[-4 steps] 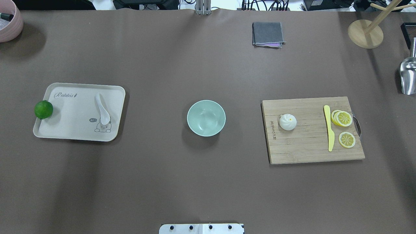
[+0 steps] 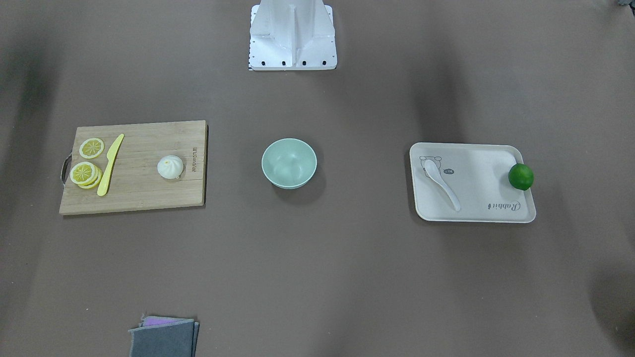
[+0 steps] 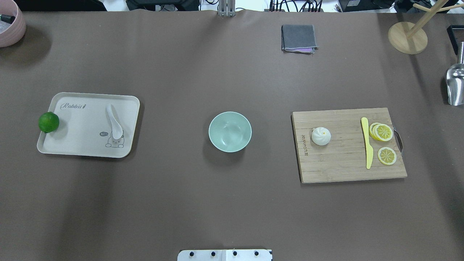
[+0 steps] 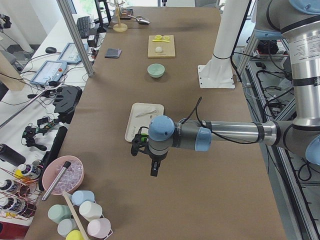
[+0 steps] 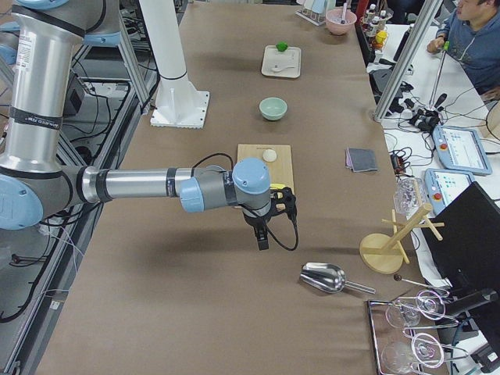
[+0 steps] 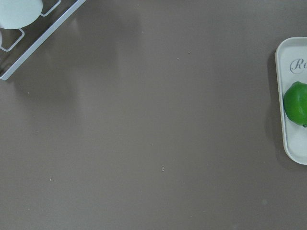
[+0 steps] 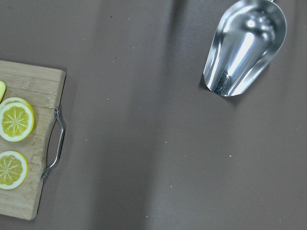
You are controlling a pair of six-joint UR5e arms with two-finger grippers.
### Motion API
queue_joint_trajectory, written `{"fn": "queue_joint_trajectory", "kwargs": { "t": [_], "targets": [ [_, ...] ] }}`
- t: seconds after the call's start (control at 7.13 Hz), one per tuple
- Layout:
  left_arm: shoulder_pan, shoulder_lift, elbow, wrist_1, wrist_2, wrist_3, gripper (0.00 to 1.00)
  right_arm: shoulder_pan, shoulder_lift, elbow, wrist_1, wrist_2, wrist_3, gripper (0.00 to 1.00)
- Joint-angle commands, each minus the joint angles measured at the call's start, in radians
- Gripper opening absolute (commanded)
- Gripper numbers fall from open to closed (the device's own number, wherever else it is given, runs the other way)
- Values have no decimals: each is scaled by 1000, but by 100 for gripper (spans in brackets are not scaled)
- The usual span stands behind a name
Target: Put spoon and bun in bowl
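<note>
1. Mint-green bowl [image 3: 230, 131] sits mid-bench [image 3: 232, 203], empty.
2. The white spoon [image 3: 114, 122] lies on a beige tray [image 3: 79, 145] on the robot's left, well apart from the bowl. Its scoop end is toward the robot, over a printed rabbit. A lime [image 3: 48, 122] rests at the tray's outer edge.
3. The bun [image 3: 321, 136] stands pleats-up on a wooden board [image 3: 344, 170] on the robot's right, also well apart from the bowl. A yellow knife [image 3: 367, 143] and lemon slices [image 3: 383, 132] lie further out on the board.
4. The left hand [image 4: 155, 172] hangs over bare bench beyond the tray's lime end. It shows only from the side, so I cannot tell whether its fingers are apart or together.
5. The right hand [image 5: 263, 242] hangs over the bench between the board's handle and a steel scoop [image 7: 244, 45] — again I cannot tell its state.
</note>
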Motion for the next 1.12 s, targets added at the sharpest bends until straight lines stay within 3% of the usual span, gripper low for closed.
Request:
{"fn": "queue_joint_trajectory", "kwargs": {
  "t": [0.0,0.7,0.98],
  "targets": [
    [10,2,-1,-5,3,0,98,-3,-3,10,2,2,1,100],
    [10,-19,3,-61,-8,-9,98,-19,3,5,4,2,12,100],
    [12,-21,3,-64,-8,-9,98,-23,-3,17,4,41,1,100]
  ]
}}
